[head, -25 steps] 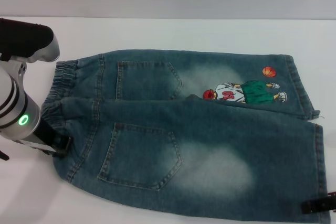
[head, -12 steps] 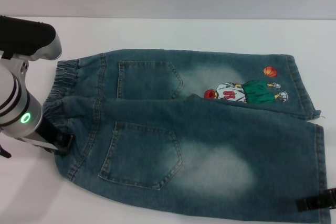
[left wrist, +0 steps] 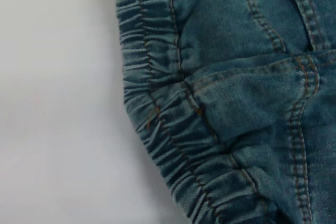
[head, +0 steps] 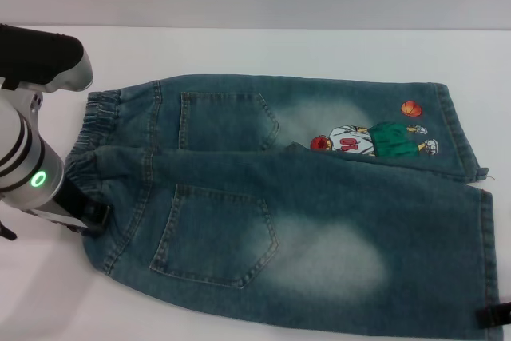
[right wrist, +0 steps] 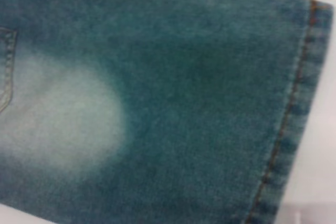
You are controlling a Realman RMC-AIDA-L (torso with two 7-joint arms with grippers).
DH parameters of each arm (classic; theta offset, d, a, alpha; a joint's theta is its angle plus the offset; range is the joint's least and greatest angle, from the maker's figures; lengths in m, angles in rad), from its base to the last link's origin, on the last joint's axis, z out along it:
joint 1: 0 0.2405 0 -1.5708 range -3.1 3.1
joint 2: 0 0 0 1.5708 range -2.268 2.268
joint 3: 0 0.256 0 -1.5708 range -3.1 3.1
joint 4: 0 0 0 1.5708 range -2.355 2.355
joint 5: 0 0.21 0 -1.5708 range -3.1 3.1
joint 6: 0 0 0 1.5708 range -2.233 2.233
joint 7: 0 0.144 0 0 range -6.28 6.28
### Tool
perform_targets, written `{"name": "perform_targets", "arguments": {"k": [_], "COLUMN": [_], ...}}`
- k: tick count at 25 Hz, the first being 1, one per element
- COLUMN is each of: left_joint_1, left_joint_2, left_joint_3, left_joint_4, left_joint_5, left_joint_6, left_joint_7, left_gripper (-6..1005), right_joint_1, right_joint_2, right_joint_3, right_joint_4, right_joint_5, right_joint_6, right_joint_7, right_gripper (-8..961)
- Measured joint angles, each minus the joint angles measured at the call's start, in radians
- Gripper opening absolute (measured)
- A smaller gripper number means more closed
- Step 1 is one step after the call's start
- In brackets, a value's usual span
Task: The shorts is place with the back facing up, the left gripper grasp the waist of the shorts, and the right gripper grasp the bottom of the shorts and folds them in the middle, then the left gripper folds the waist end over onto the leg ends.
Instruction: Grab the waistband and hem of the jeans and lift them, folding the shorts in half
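Note:
The denim shorts [head: 319, 205] lie flat, back pockets up, with the near leg lapping over the far leg. The ruffled waist [head: 92, 137] is at the left and the leg hems [head: 481, 221] at the right. My left gripper [head: 86, 215], under the green-ringed arm, sits at the near end of the waistband. The left wrist view shows that gathered waist [left wrist: 157, 124] close up, with no fingers in it. My right gripper [head: 497, 315] shows only as a black piece at the near right hem corner. The right wrist view looks down on the near leg's stitched hem [right wrist: 291, 119].
The white table [head: 239, 49] runs past the shorts on the far side and at the left. The cartoon print [head: 371, 141] is on the far leg near its hem. The table's far edge meets a pale wall.
The right gripper has slid toward the near right corner of the head view, and less of it shows. The near hem has stayed as it was. The left arm has barely moved.

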Motion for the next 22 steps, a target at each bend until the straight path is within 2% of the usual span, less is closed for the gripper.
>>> {"name": "perform_targets", "arguments": {"k": [22], "left_joint_1": [-0.002], "left_joint_2": [0.000], "left_joint_3": [0.005], "left_joint_4": [-0.002], "left_joint_5": [0.000], "left_joint_6": [-0.003], "left_joint_7": [0.002], "left_gripper": [235], "right_joint_1": [0.003], "right_joint_2": [0.005], "right_joint_3": [-0.045], "right_joint_4": [-0.025], "right_joint_5": [0.007], "right_joint_6": [-0.042], "right_joint_7": [-0.003], "right_gripper": [692]}}
